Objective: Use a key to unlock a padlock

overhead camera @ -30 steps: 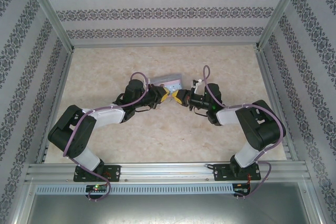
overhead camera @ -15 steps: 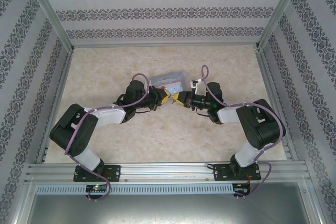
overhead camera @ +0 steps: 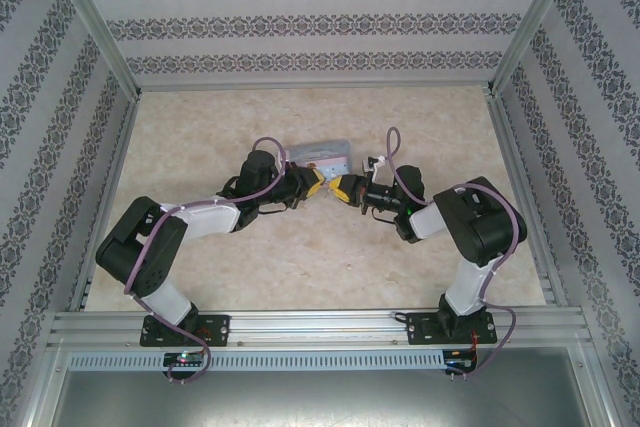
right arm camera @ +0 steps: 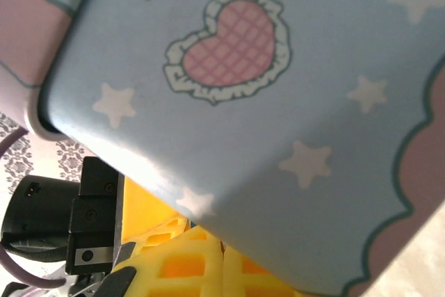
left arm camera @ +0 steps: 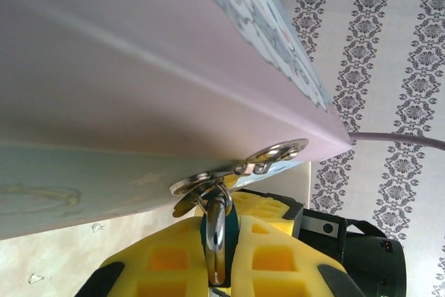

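Near edge, top view: both arms reach in over the pale marbled table (overhead camera: 200,257) and bend toward each other at mid-table; left gripper (overhead camera: 314,185) and right gripper (overhead camera: 343,188) nose to nose, yellow tips just beside one another, close against the near side of the tin box (overhead camera: 322,156).

Left wrist view: left fingers (left arm camera: 167,262) clamped on the padlock (left arm camera: 217,238); teal body pinched between the yellow pads, thin metal shackle standing up out of the grip; shackle looped through the metal hasp (left arm camera: 268,158) on the box's edge, so the padlock sits at the box front, between the two grippers; the right gripper's yellow tip and black housing lie just behind it.

Right wrist view: right fingers (right arm camera: 188,269) pressed together, only a thin seam between them; whether the key is pinched in that seam, cannot tell; box wall close over the fingertips, pastel blue with white stars and a pink checked heart (right arm camera: 226,46); the left gripper's black body and yellow finger at lower left, just beside the box corner.

Far side: bare table past the box, then patterned walls (overhead camera: 320,17).
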